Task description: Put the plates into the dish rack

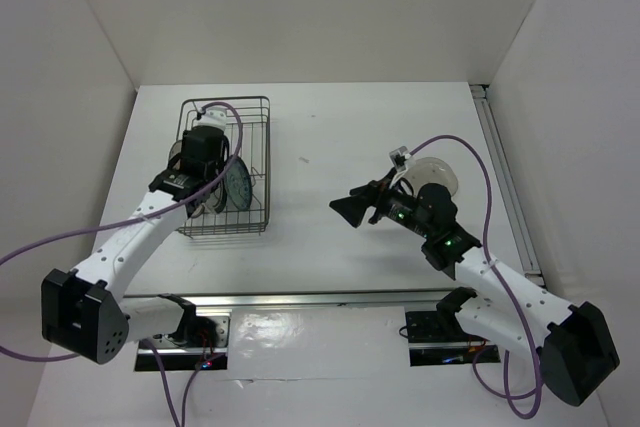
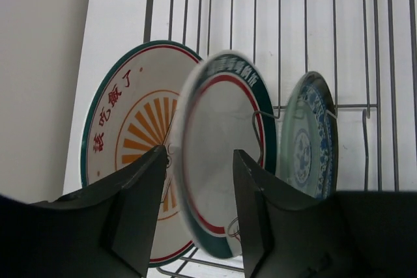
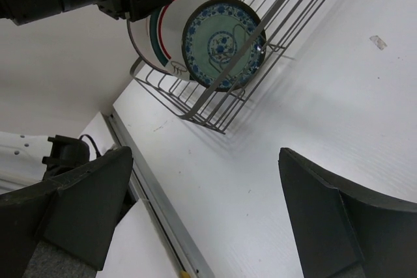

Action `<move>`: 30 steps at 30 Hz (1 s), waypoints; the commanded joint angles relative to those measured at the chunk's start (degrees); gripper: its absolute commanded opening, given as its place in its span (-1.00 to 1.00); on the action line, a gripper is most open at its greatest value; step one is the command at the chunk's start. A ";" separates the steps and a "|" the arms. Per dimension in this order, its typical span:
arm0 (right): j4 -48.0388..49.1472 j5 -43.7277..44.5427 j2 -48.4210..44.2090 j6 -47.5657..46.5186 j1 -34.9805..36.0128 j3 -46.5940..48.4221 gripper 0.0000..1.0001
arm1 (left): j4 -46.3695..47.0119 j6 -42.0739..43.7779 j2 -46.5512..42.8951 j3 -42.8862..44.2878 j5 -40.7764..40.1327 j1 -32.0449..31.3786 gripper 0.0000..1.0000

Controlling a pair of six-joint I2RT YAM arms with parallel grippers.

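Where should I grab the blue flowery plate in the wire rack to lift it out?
Pinch the top rim of the teal-blue patterned round plate, coming down from above. It stands on edge in the dark wire dish rack, wires fencing its lower part and a white ringed plate close beside it.

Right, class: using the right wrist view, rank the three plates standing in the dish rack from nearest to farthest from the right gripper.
Measured from the right gripper:
1. Blue patterned plate: front of the row in the dish rack, its face fully in view.
2. Ringed plate: directly behind it, partly covered.
3. Sunburst plate: at the back, mostly hidden.
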 commanded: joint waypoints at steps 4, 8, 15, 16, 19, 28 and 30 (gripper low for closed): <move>-1.60 0.45 -2.18 -1.90 -0.35 0.48 1.00 | 1.50 -2.73 0.66 1.58 -1.44 -0.20 0.75; -6.07 7.46 -3.32 -2.43 -0.35 1.53 1.00 | 0.19 -4.13 -1.34 2.89 -3.81 -0.20 1.00; -22.76 38.55 -5.17 5.52 -0.87 3.47 1.00 | 0.18 -7.47 -13.46 3.61 1.87 -0.20 1.00; -25.31 42.51 -5.17 7.91 -0.87 3.47 1.00 | 0.18 -7.48 -14.70 3.61 3.46 -0.20 1.00; -33.93 49.32 -4.39 17.67 -5.69 2.42 1.00 | 1.58 -7.48 -18.13 3.00 12.13 -0.72 1.00; -27.28 31.04 2.54 19.19 -31.44 -4.27 0.98 | 6.68 -13.27 -14.55 2.90 47.55 -0.72 1.00; -25.62 30.26 4.84 18.66 -33.82 -3.31 0.98 | 8.08 -13.89 -13.40 2.90 51.62 -0.72 1.00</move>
